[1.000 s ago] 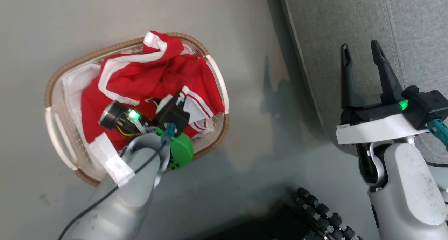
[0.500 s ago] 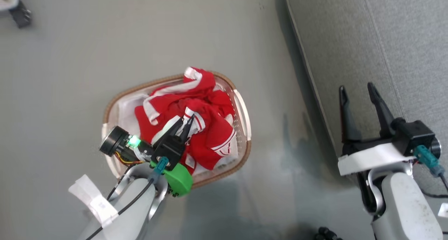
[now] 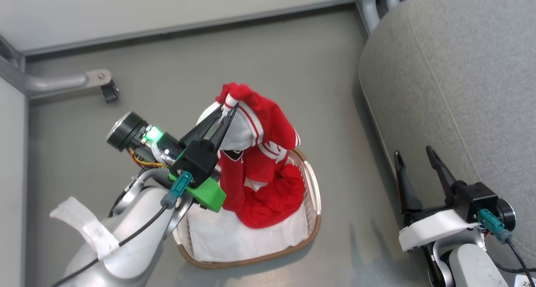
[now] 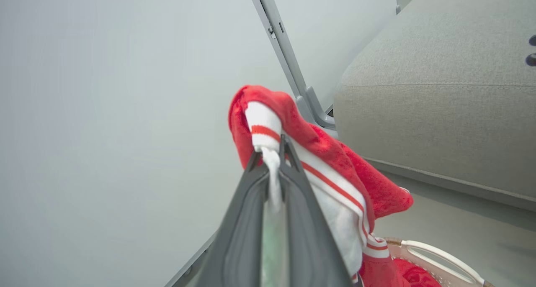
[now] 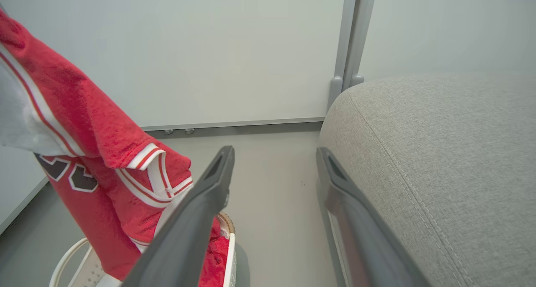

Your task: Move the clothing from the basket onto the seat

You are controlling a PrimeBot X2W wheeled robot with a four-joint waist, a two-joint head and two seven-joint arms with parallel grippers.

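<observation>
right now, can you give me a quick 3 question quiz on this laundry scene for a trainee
1. True or false: the left hand is shut on a fold of the clothing.
2. Where does the lower end of the lifted clothing lie? A: on the seat. B: in the basket. C: hanging clear of everything.
3. The right hand is by the seat's edge. Is it open or shut?

Key: 1 true; 2 B; 3 open, with nothing between its fingers.
</observation>
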